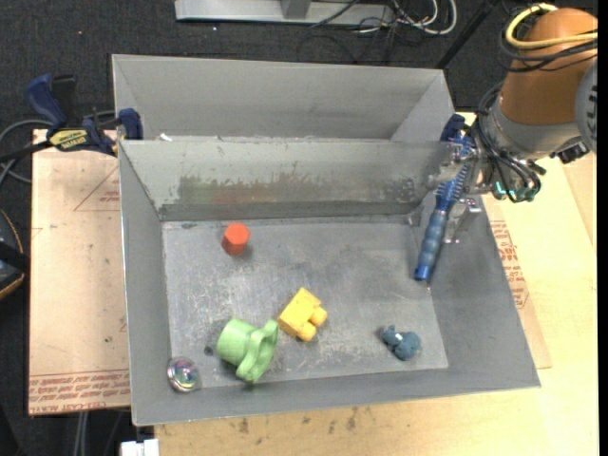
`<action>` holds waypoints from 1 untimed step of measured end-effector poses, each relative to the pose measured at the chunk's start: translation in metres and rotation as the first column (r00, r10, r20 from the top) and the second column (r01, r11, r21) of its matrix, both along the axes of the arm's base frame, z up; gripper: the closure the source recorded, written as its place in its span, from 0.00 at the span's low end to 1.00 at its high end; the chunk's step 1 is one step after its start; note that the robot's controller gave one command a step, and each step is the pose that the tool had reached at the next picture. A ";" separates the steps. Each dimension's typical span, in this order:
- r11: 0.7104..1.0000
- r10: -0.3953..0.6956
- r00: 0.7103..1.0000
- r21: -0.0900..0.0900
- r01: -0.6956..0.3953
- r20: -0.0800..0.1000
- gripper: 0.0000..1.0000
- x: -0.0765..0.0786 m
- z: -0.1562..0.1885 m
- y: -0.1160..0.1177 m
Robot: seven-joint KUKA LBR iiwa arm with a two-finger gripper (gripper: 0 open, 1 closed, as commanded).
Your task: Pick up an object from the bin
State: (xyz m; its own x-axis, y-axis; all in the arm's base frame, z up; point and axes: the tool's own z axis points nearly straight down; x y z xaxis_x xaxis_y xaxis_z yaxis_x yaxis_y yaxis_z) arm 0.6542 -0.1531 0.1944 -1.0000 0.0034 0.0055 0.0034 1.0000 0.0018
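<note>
Bin (285, 169) contents: cylinder (236, 238) rear left; brick (302, 313) front centre; cup (248, 348) just left of it; ball (183, 375) front-left corner; lump (402, 342) front right; rod (432, 236) at right wall.

Reaches in from right. Bent down at wrist (521, 126), under orange cover (549, 46), with black cables (508, 174) bunched beneath. Ends in gripper (454, 207) tilted down and leftward, hanging lower than cover.
</note>
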 end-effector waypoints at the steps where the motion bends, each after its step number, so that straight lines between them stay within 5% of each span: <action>1: 0.736 0.676 0.736 0.013 -0.676 0.023 0.00 -0.021 -0.119 0.015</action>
State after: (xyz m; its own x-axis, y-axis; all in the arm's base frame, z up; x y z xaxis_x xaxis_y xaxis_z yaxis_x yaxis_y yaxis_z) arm 0.6334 -0.1384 0.0754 -0.7388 -0.6737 -0.0175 -0.6739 0.7386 0.0154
